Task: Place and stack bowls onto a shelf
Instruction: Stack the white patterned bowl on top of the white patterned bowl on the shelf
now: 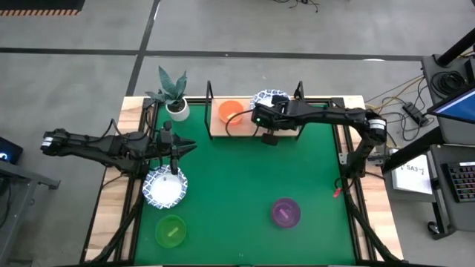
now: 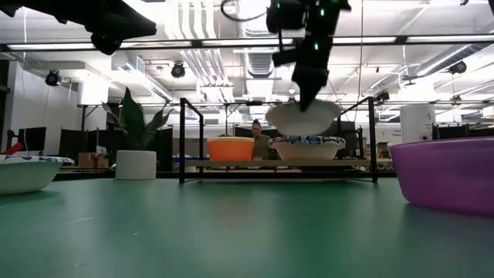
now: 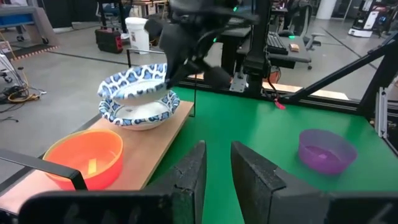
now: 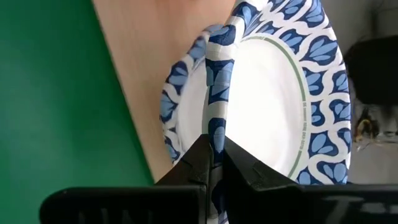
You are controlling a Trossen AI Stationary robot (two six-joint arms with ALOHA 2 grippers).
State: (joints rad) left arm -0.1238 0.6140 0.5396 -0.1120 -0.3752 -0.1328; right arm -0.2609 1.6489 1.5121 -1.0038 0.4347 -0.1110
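Right tool (image 4: 214,163) pinching patterned bowl (image 4: 273,93) rim, left tool (image 3: 217,174) fingers slightly parted, empty

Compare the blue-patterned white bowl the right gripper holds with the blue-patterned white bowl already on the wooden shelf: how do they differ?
The held blue-patterned white bowl hangs tilted in the air, pinched at its rim by the right gripper; the blue-patterned white bowl on the light-wood shelf, the lower bowl, sits level on the board. The held bowl is directly above the lower one, not yet nested. The lower bowl stands beside an orange plastic bowl. Both share the same size and pattern.
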